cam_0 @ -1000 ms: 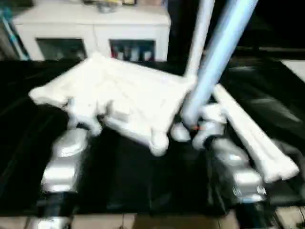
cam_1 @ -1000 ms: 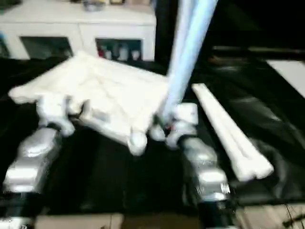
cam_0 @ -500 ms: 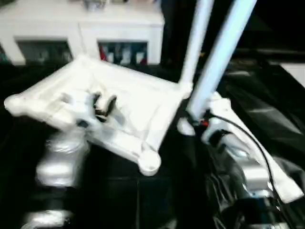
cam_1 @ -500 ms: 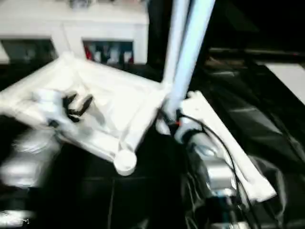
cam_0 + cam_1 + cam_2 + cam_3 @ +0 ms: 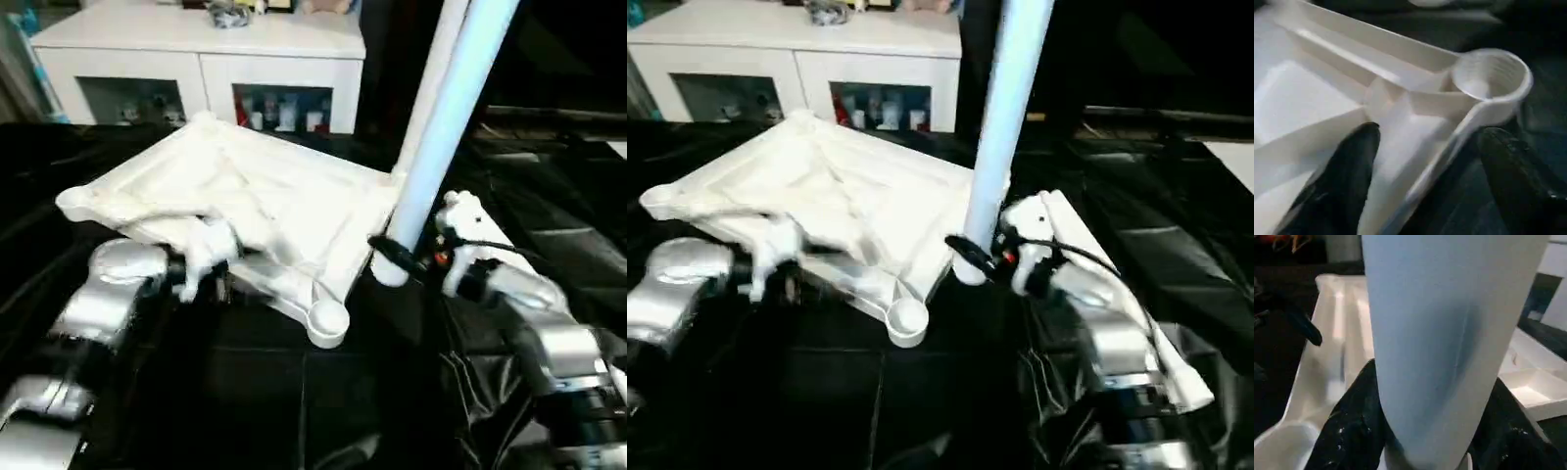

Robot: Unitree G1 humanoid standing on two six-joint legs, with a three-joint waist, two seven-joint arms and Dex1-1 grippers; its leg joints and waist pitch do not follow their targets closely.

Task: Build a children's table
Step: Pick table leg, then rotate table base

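left gripper straddles table top rim, unclenched | right gripper grasping upright leg | empty socket ahead of left gripper

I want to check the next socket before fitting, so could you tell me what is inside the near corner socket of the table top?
The near corner socket of the table top holds no leg; its ribbed inner wall and floor show.
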